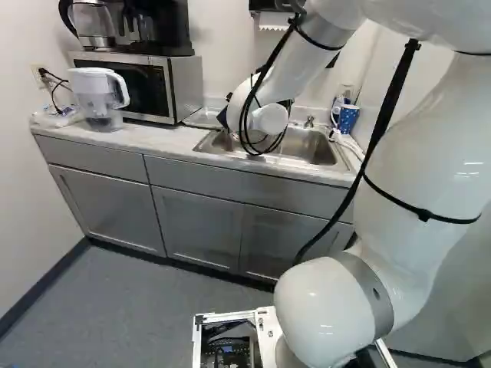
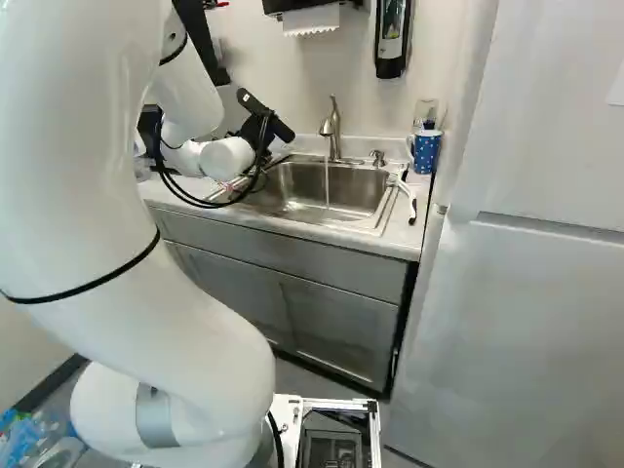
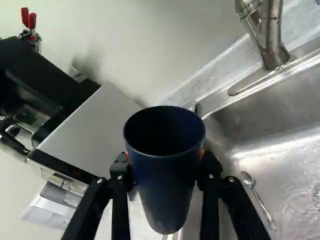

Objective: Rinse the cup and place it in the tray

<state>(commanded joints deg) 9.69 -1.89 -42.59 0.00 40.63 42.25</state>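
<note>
Here, smooth tapered blue cup (image 3: pixel 164 187), clasped by black tool (image 2: pixel 265 127), shiny steel sink (image 3: pixel 270 117).

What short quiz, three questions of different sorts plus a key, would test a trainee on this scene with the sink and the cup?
1. True or false: the hand is open and holds nothing.
2. Which lies in the sink? (a) a plate (b) a spoon (c) a sponge
3. Fill in: water is running from the ____.

Key: 1. False, it grips the cup; 2. b; 3. tap.
</note>
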